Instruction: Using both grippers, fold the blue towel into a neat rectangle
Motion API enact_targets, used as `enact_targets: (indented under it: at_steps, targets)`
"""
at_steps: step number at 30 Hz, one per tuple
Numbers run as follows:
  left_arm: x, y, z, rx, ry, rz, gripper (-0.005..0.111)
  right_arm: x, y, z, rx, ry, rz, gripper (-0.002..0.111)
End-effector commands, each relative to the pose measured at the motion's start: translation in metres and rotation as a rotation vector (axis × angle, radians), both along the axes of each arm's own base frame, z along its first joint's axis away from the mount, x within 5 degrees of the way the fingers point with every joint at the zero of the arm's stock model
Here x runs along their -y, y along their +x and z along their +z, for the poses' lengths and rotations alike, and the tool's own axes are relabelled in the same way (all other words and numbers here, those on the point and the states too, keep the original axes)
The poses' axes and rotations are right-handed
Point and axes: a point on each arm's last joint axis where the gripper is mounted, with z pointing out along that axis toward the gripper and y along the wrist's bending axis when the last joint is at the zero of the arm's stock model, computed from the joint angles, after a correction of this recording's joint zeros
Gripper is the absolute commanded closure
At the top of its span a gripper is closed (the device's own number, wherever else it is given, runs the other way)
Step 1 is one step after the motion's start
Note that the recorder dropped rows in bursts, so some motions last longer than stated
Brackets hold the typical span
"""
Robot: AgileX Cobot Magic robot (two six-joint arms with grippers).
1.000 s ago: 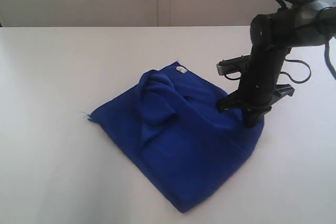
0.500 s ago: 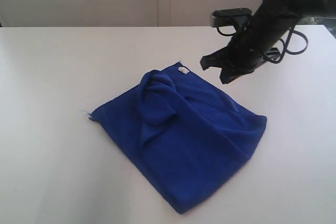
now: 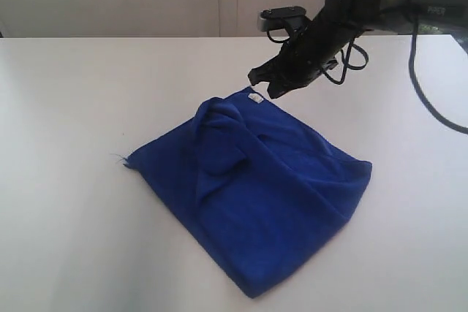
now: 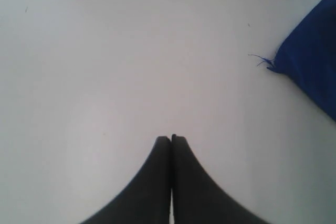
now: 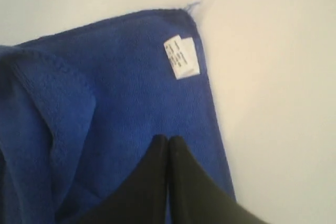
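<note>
Blue towel [image 3: 278,202], one, rumpled on table [image 3: 73,107], one white label [image 5: 181,57], left claw [image 4: 171,139], right claw [image 5: 168,139], both closed, empty

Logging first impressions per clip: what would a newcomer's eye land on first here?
A rumpled blue towel lies on the white table, a bunched fold on top. The shut right gripper hangs over its corner with the white label; the shut left gripper hangs over bare table near a frayed towel corner.
</note>
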Motion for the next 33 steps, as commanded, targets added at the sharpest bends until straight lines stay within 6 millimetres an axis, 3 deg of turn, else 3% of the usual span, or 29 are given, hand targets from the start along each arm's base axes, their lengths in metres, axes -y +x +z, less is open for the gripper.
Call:
enact_targets:
  at_steps: [1, 12, 16, 26, 33]
  targets:
    - [0.0, -0.002, 0.002, 0.003, -0.005, 0.01, 0.107, -0.01, 0.012, -0.01, 0.017, 0.057, 0.054, 0.108]
    - [0.0, -0.002, 0.002, 0.003, -0.005, 0.01, 0.107, -0.017, 0.028, -0.043, -0.015, 0.079, 0.051, 0.108]
    - [0.0, -0.002, 0.002, 0.003, -0.005, 0.01, 0.107, -0.01, 0.03, -0.056, -0.015, -0.02, 0.056, 0.108]
    - [0.0, -0.002, 0.002, 0.003, -0.005, 0.01, 0.107, 0.054, 0.044, -0.061, -0.059, -0.205, -0.298, 0.108]
    - [0.0, -0.002, 0.002, 0.003, -0.005, 0.01, 0.107, 0.089, 0.043, -0.063, -0.121, -0.286, -0.443, 0.108]
